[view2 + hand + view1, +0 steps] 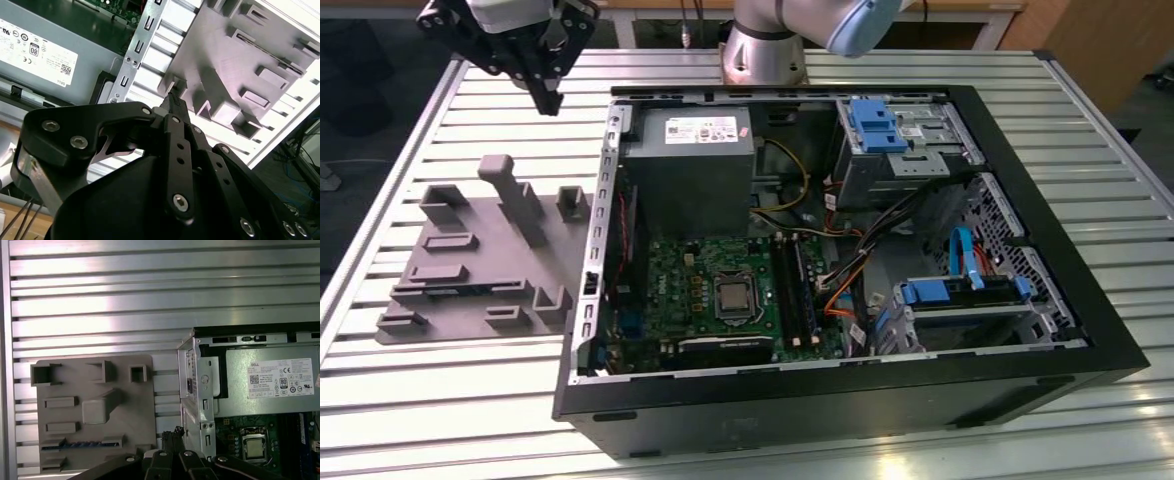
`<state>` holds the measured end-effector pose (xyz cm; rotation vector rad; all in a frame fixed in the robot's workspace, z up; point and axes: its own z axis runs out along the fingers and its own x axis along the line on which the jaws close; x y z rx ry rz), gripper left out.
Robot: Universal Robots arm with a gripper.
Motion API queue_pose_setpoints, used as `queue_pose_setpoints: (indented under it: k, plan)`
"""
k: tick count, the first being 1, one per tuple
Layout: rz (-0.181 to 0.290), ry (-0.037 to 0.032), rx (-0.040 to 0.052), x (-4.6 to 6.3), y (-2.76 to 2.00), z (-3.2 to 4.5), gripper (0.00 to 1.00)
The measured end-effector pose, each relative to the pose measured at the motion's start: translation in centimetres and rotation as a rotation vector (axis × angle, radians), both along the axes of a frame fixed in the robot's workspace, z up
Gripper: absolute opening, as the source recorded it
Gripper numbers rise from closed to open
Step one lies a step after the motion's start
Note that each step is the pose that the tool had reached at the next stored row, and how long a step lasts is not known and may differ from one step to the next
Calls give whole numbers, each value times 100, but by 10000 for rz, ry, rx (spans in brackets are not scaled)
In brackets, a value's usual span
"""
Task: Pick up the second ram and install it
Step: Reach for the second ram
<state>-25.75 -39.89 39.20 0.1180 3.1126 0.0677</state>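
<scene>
Gripper: black linked-finger gripper point(550, 103), hanging clear above the bench at 10 o'clock from the case's centre on the exterior view's dial. Its fingers are drawn together to a point with nothing between them.
Stick: the second ram point(80, 444), a long, thin, dark circuit-board strip, sits on edge in a long slot of the fixture, well apart from the gripper.
Fixture: grey moulded plastic fixture plate point(500, 265) with blocks, slots and one tall post, flat on the bench at 9 o'clock from the case.
Case: black open tower computer case point(1101, 300) lying on its side. It holds a large square green motherboard point(674, 290), long narrow black memory slots point(790, 290) and a grey metal power-supply box point(687, 175) at 12 o'clock of the board.
Bench: silver slatted aluminium bench point(454, 400).
Edges: the case's perforated metal side wall point(200, 405) runs just beside the fixture's edge, with a narrow strip of slats between them.
Open room: wide bare slats lie beyond the fixture at 12 o'clock, below the gripper.
Exterior view: gives the gripper's height and the whole inside of the case.
First wrist view: looks straight down on the fixture's slots and the stick's upper edge.
Second wrist view: looks slantwise past the gripper's links, with the closed fingertips point(172, 100) set against the fixture's corner.
Slots: I cannot tell whether any memory slot is filled.
</scene>
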Motion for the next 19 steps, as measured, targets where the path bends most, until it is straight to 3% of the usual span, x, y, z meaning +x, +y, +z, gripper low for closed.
queue_pose_setpoints:
  k: [6, 7, 19]
  plan:
    - [0, 0, -1, -41, 0, 0, 11]
    - [0, 0, 0, -177, 0, -3, 11]
    - [0, 0, 0, -223, 0, -4, 11]
